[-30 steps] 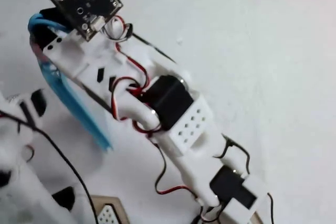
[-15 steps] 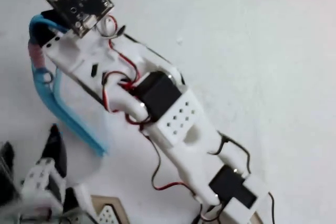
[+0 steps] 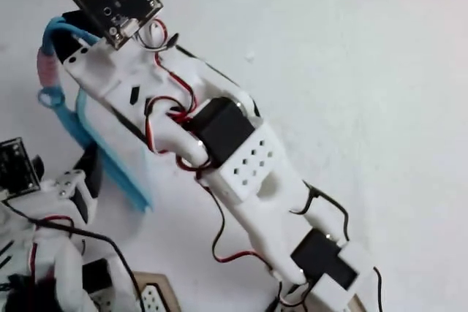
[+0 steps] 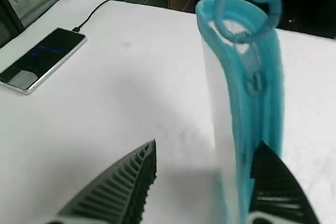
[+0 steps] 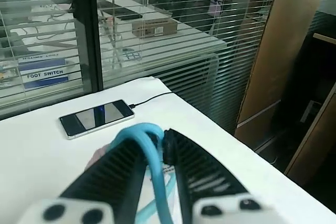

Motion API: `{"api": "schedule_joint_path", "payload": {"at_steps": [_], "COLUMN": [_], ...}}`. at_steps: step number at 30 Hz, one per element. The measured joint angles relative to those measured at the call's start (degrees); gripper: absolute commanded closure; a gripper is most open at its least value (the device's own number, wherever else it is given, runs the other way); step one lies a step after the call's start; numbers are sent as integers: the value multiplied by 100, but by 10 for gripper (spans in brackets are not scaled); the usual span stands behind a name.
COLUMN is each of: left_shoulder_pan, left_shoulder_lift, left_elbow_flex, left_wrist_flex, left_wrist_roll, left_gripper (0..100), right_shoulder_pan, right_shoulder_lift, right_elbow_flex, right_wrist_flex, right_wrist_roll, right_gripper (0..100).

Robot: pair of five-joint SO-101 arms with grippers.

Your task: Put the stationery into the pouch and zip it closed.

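Here, the right gripper (image 5: 166, 134) is closing on the pouch (image 4: 252, 114). Its two ribbed black fingers are pressing together on the thick blue loop (image 5: 137, 132) at one end of the pouch, with no gap showing between them. The left gripper (image 4: 206, 148) is standing wide apart and holding nothing. The other end of the pouch is passing between its two dark fingers, lying close against one and well apart from the other. Whether the pouch is touching that nearer finger cannot be told.

The pouch is a long, narrow case with a bright blue border and a pale, see-through face. It is standing up on its thin edge on the white table (image 4: 131, 93). A pink piece (image 3: 47, 71) is sitting on the loop just beside the pouch, and a small ring is hanging on the blue border. Whether the zip is open or closed cannot be told.

From above, the right arm (image 3: 241, 173) is stretching diagonally along one side of the pouch, with red and black wires trailing over its white body. The left arm is sitting on the other side of the pouch, near the end opposite the loop. A dark phone (image 4: 42, 59) with a cable plugged in is lying flat on the table, well apart from the pouch.
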Motion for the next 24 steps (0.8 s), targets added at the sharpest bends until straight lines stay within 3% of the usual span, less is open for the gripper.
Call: {"api": "schedule_joint_path", "payload": {"at_steps": [9,19,24], "left_shoulder_pan": [642,1143,1327], "left_shoulder_lift": [0,0,0], "left_elbow_flex": [-475,-1635,-1574], "left_wrist_flex": [35,835,809], "left_wrist_roll": [782,800,536], "left_gripper": [702,705,717], "right_shoulder_pan": [0,44,44], "right_shoulder_lift": [0,0,0], "right_elbow_flex": [0,0,0], "right_wrist_flex": [0,0,-176], "right_wrist_roll": [0,0,0], "right_gripper": [981,981,981]}}
